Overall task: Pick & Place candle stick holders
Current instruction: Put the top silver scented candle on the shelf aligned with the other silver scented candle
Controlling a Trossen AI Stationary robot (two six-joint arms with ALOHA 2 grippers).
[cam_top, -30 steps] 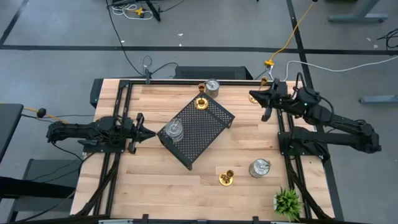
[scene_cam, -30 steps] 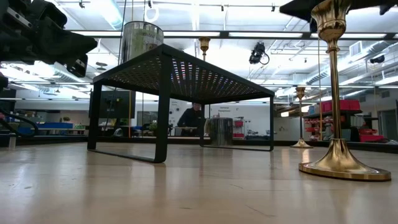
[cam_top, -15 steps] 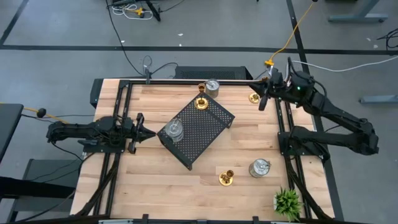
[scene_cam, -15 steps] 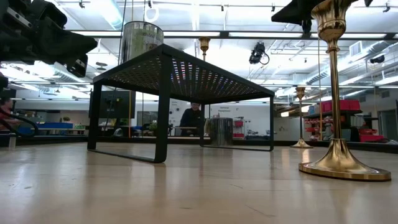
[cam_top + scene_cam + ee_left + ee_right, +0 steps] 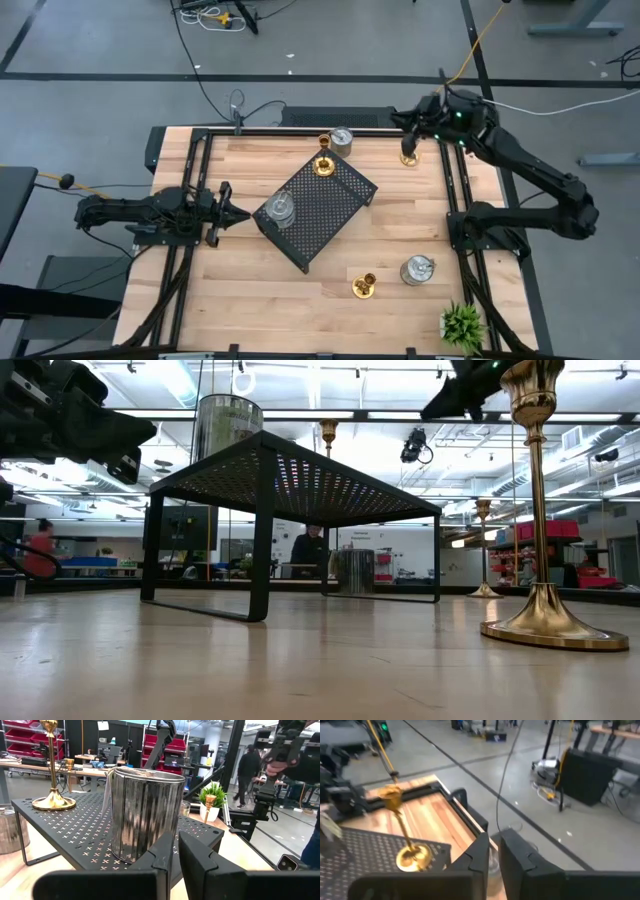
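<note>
Left gripper (image 5: 228, 207) hung low at the tray's (image 5: 330, 215) corner. Its fingers (image 5: 200, 862) were nearly together, thin slit, nothing between them. Straight ahead of it, close, a silver candle stick holder (image 5: 281, 210) stood upright on the black perforated tray. Farther ahead and off to one side of that gripper, a gold candle stick holder (image 5: 325, 163) stood on the tray's far corner. Just beyond it was a second silver holder (image 5: 342, 140), on the table (image 5: 400, 220) by the far edge.

Right gripper (image 5: 398, 117) was up in the air over the table's far rim, pointing left along it. Fingers (image 5: 477, 855) were parted only narrowly and held nothing. A second gold holder (image 5: 409, 157) stood upright on the wood just beneath and a little behind that gripper, apart from it. In the right wrist view the gold holder on the tray showed ahead, past the fingertips.

Well away from both grippers, at the near side, a third gold holder (image 5: 364, 286) and a third silver holder (image 5: 417, 270) stood side by side on the table, close to a small green plant (image 5: 462, 323) at the corner.
</note>
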